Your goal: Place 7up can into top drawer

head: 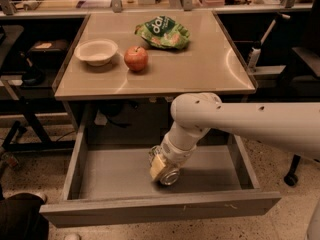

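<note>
The top drawer (115, 176) stands pulled out below the table, a wide shallow grey box with low walls. My white arm reaches down from the right into it. My gripper (161, 165) is low over the drawer floor, near its middle. The 7up can (170, 176), silvery and lying tilted with its round end toward the camera, is at the gripper's tip, at or just above the drawer bottom. The fingers are opening around the can's upper part, which hides its label.
On the tan table top (200, 69) sit a white bowl (96, 51), a red apple (136, 58) and a green snack bag (163, 32). Dark desks and chair legs stand on both sides. A dark object is at the bottom left corner.
</note>
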